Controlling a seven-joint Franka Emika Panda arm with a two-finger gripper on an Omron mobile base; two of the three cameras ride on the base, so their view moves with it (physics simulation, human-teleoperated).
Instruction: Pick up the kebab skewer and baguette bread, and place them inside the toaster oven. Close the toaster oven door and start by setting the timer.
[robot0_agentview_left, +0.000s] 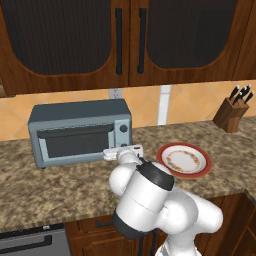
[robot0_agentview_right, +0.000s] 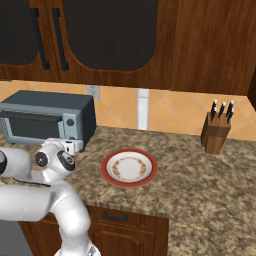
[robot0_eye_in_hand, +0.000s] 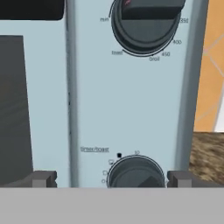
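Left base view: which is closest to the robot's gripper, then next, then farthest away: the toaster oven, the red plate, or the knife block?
1. toaster oven: the gripper is right at its front, by the knobs.
2. red plate: on the counter to the right.
3. knife block: far right, by the wall.

A toaster oven (robot0_agentview_left: 80, 131) in matt grey-blue metal is seen on a speckled, stone-look counter (robot0_agentview_left: 60, 187), its door (robot0_agentview_left: 75, 142) fitted with dark glass. Smooth dark plastic knobs (robot0_eye_in_hand: 135, 173) are shown on the panel. Polished wood cabinets (robot0_agentview_left: 125, 40), a glossy ceramic plate (robot0_agentview_right: 129, 167) and a wooden knife block (robot0_agentview_right: 216, 132) are pictured alongside.
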